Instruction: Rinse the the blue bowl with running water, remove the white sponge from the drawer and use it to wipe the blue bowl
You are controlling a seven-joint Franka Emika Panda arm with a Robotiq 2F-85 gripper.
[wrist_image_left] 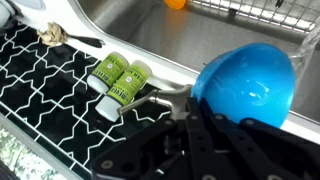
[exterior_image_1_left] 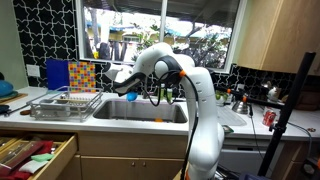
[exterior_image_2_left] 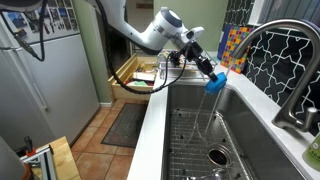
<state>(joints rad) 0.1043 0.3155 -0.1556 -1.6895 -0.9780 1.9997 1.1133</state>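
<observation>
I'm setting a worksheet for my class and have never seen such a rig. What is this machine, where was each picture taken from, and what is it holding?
The white machine is a robot arm at a kitchen sink. Two pictures come from cameras standing in the room; the third comes from a camera on the arm's wrist, looking past its gripper. The gripper is shut on a blue bowl, held over the sink. In an exterior view a wire dish rack sits on the counter beside the sink, and a wooden drawer below stands open. The wrist view also shows two green-labelled containers near the sink's edge. Water is running into the sink.
</observation>
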